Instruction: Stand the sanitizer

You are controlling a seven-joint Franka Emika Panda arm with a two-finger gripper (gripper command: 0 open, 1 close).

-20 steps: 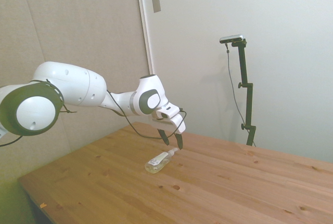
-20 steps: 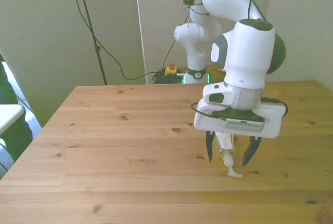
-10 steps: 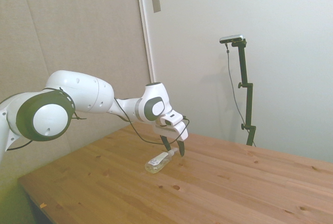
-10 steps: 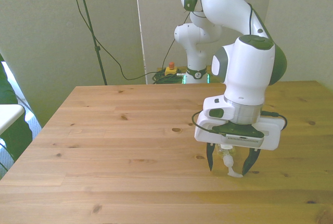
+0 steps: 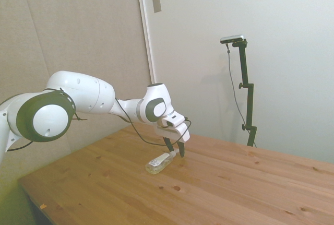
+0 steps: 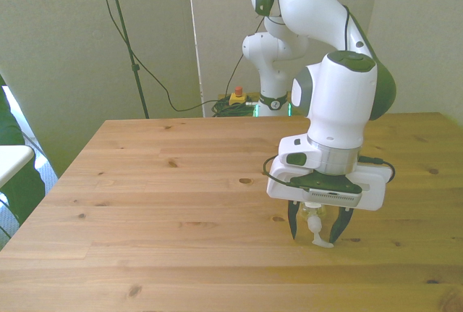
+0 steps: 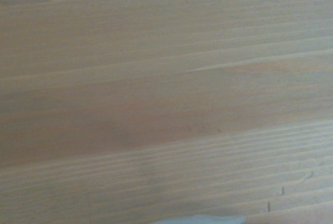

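The sanitizer [image 5: 158,163], a small clear bottle with a white label and white pump top, lies on its side on the wooden table [image 5: 235,188]. In the side view its pump end points toward my gripper [image 5: 176,151]. In the front view the bottle's neck [image 6: 314,223] shows between the two dark fingers, with the white nozzle tip poking out toward the camera. My gripper [image 6: 315,231] is down at table level and open, straddling the pump end with a gap on each side. The wrist view is blurred wood with a pale sliver [image 7: 200,219] at one edge.
A dark cable loops from the wrist [image 6: 278,163] around the gripper body. Behind the table in the front view, cables and a yellow box with a red button [image 6: 236,97] lie on a wooden stand by the robot's base.
The gripper has dropped lower over the sanitizer's pump end, and its fingers have drawn somewhat closer together. The bottle has not moved.
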